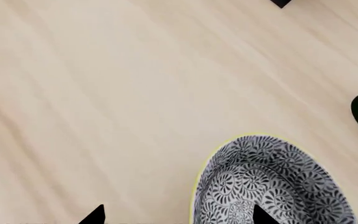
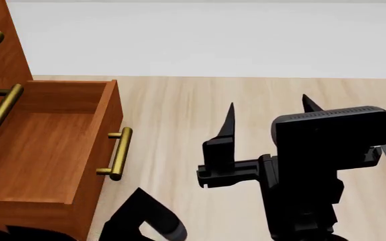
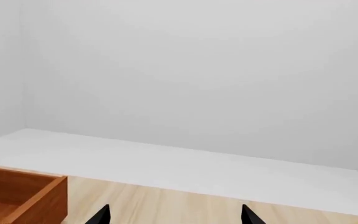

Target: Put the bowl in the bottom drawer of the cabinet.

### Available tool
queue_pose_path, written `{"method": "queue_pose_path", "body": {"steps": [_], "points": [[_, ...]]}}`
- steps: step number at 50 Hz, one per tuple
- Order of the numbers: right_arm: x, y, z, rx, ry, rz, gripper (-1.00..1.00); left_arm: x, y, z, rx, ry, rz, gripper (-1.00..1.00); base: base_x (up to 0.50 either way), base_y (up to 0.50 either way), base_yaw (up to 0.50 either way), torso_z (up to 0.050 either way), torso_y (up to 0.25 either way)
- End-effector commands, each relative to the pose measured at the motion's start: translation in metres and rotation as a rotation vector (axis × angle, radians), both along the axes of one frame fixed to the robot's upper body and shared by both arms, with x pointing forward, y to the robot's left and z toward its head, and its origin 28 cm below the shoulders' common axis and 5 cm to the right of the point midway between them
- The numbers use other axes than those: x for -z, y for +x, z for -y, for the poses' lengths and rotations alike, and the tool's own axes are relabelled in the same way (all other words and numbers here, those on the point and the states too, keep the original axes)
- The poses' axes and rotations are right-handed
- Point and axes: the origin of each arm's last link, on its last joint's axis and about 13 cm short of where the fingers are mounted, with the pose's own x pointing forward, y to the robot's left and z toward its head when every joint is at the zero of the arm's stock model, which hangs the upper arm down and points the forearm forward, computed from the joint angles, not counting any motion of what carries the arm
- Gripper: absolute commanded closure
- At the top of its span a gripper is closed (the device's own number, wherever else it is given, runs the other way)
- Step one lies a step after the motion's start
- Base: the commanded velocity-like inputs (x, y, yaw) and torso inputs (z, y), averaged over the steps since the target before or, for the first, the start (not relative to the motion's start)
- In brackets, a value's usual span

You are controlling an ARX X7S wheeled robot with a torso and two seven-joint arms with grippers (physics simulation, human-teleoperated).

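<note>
Drawer (image 2: 38, 150) stands pulled open and empty. Left pincer (image 1: 179, 215), tips spread, hovers over the bowl (image 1: 272, 186) on the table (image 1: 104, 93), apparently about to close on its rim; right pincer (image 2: 267, 118) open, idle.

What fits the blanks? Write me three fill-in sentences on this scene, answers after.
1. The drawer stands pulled ___.
2. The bowl shows only in the ___ wrist view.
3. The right gripper has its fingers apart and holds ___.
Missing words: open; left; nothing.
</note>
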Motion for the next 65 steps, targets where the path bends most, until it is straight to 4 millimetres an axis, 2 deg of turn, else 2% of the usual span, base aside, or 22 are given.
{"method": "queue_pose_path", "body": {"steps": [1, 36, 37, 46, 65], "points": [[0.001, 0.0, 0.0, -0.001, -0.002, -0.002, -1.0, 0.008, 0.003, 0.0, 0.001, 0.002, -0.024, -1.0, 0.0, 0.0, 0.0, 0.0, 0.0], [0.002, 0.003, -0.002, -0.008, -0.004, -0.006, -1.0, 0.025, 0.005, 0.0, 0.01, 0.014, -0.081, -1.0, 0.0, 0.0, 0.0, 0.0, 0.0], [0.002, 0.003, -0.002, -0.009, -0.004, -0.006, -1.0, 0.025, 0.005, 0.0, 0.011, 0.014, -0.084, 1.0, 0.0, 0.0, 0.0, 0.0, 0.0], [0.001, 0.002, -0.002, -0.01, -0.002, -0.004, -1.0, 0.025, 0.002, 0.001, 0.02, 0.011, -0.095, 1.0, 0.0, 0.0, 0.0, 0.0, 0.0], [-0.001, 0.0, 0.0, -0.006, 0.0, 0.008, -1.0, 0.007, -0.007, -0.003, 0.0, -0.022, -0.032, 1.0, 0.0, 0.0, 0.0, 0.0, 0.0]]}}
